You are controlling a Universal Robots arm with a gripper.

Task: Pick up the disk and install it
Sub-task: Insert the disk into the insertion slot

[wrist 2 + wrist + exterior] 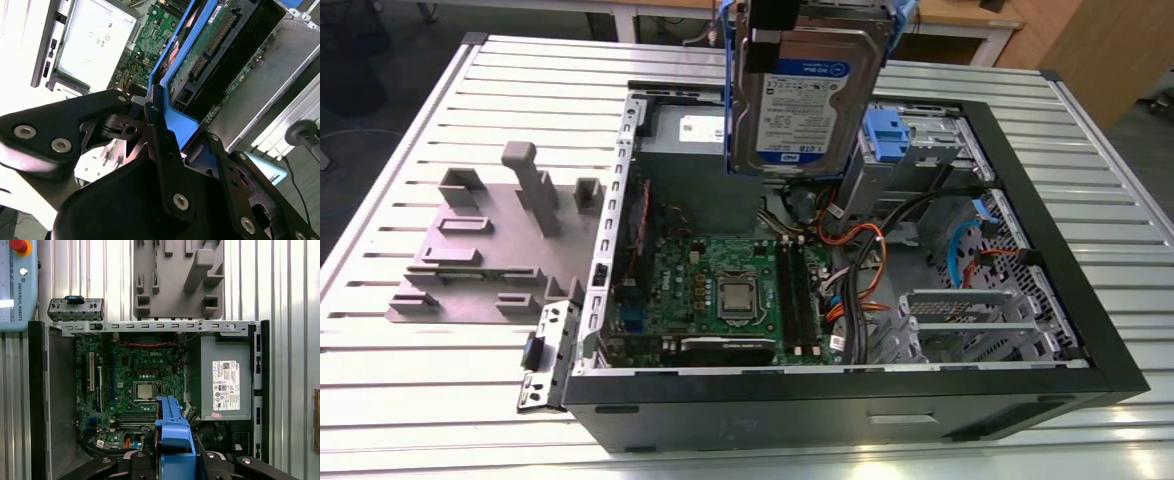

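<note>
The jaws grip the disk (801,105) by its blue carrier (176,122), holding it upright above the open computer case (787,410) on the table (427,400), apparently clear of the motherboard (720,290).

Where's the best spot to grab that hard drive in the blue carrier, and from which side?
Grip the disk by its blue-framed top end, from above, pinching across its thin side: it hangs upright over the computer case, with the gripper clamped there.
</note>
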